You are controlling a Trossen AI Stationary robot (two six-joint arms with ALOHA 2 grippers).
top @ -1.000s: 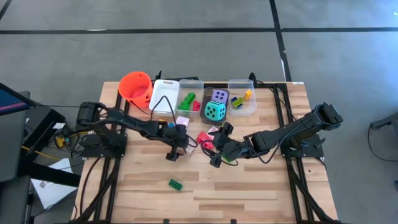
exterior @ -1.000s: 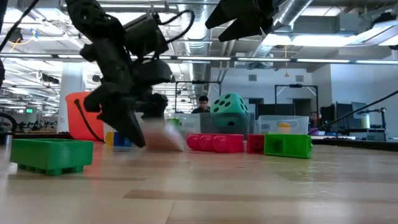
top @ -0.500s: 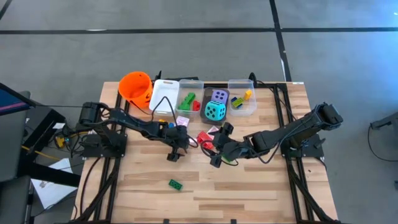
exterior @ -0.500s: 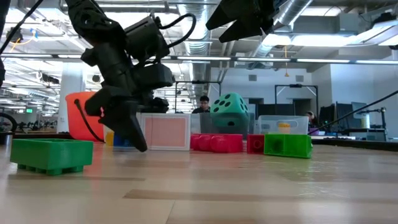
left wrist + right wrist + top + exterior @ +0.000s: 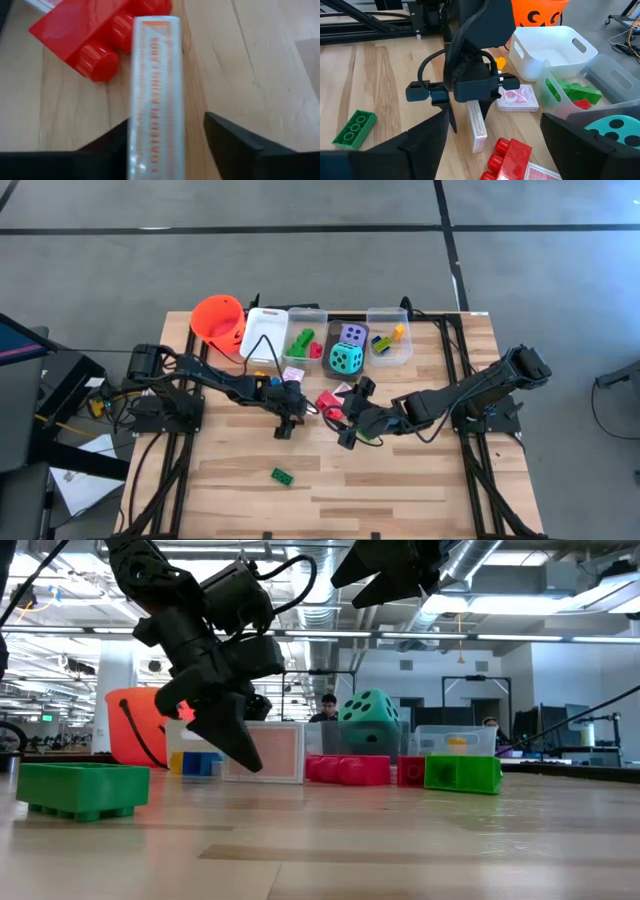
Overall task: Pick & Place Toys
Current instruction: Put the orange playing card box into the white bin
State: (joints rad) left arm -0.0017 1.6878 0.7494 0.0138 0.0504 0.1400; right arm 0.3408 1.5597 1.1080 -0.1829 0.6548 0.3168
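Your left gripper (image 5: 287,420) is straddling the upright card box (image 5: 476,126), fingers spread, red brick (image 5: 95,35) at its two o'clock; your right gripper (image 5: 352,415) is waiting, unclenched.

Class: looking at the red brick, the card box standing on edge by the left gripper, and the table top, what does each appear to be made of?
Red brick: probably hard moulded plastic, with glossy highlights on its round studs.
Card box: seemingly printed cardboard under a clear shiny wrap; it has sharp flat edges and orange lettering.
Table top: wood planks with visible grain and seams and a satin finish.
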